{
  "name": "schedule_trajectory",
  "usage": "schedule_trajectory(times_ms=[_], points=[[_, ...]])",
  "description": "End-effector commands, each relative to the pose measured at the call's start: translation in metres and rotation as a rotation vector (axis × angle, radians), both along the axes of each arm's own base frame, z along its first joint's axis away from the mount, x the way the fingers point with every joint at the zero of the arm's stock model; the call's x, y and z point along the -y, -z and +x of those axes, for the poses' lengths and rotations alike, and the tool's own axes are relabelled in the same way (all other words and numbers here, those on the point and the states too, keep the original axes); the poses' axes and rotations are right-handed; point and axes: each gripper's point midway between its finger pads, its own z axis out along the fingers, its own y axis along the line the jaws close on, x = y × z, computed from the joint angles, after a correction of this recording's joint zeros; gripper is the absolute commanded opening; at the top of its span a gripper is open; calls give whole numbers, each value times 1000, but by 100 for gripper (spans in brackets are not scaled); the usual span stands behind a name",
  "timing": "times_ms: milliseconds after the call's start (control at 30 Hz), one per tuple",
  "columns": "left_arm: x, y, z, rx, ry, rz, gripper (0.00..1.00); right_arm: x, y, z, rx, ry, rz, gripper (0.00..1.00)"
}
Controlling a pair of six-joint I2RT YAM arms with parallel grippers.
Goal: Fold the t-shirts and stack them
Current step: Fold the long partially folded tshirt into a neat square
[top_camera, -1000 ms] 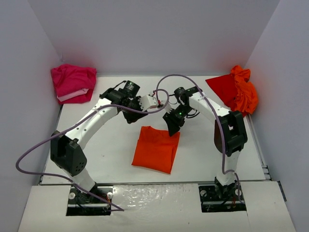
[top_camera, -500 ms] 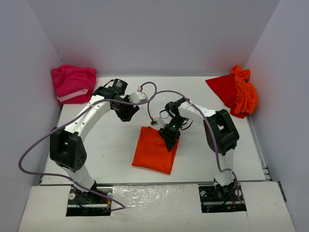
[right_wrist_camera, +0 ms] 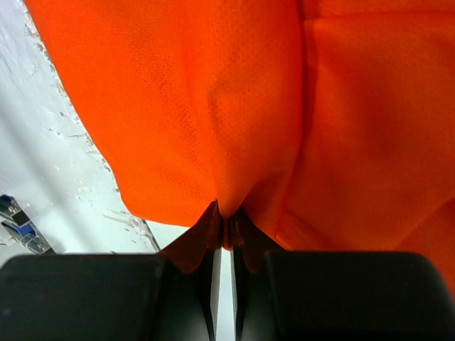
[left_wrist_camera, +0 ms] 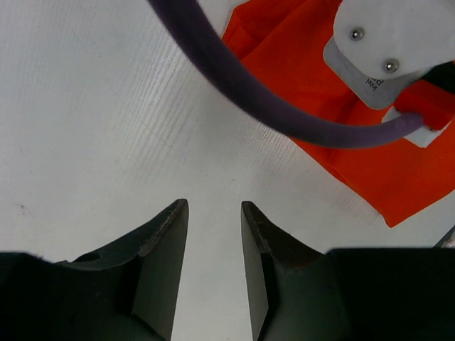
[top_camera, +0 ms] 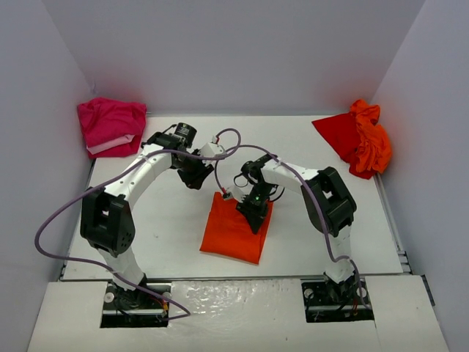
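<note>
A: One white table (top_camera: 168,220), walls on three sides. What's on it, biggest first?

B: Two arms. Left arm (top_camera: 128,191) arcs up & in toward the centre. Right arm (top_camera: 308,183) reaches leftward to the middle.

A: Shirts?

B: Four, as far as I can tell. Folded orange t-shirt (top_camera: 233,235), approx. a rectangle, lies flat mid-table, a bit toward the front. Pink t-shirt (top_camera: 111,126), folded, sits at the back-left corner against the wall. At the back-right corner there's a red t-shirt (top_camera: 335,132) w/ a crumpled orange t-shirt (top_camera: 371,143) touching it on the right.

A: Right gripper?

B: Right gripper (top_camera: 253,216) is down on the folded orange t-shirt, upper-right part. In the wrist view (right_wrist_camera: 225,213) the fingers are clenched, tips nearly meeting, w/ a ridge of orange fabric pinched between them. The cloth bunches up from the pinch.

A: Left gripper?

B: Left gripper (top_camera: 194,176) hangs just beyond the shirt's back-left corner. In the wrist view (left_wrist_camera: 213,206) the fingers are apart, nothing between them, bare table under them. The orange cloth is off to the upper right there, not touching.

A: Anything smaller?

B: Purple cable (top_camera: 66,213) loops along the left arm & crosses the left wrist view (left_wrist_camera: 234,78).
</note>
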Motion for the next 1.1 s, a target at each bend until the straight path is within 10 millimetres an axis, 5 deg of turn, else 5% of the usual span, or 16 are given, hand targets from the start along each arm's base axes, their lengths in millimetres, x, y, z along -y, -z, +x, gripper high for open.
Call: schedule_trajectory(times_ms=[0,600,1067], points=[[6,-8,0,11,35,-29,31,-2,-7,-4,9,-29,-25,1],[6,-14,0,39,36,-40,22,-18,-95,14,279,-9,55,0],[6,-18,1,31,44,-34,18,-17,-137,28,388,5,130,0]])
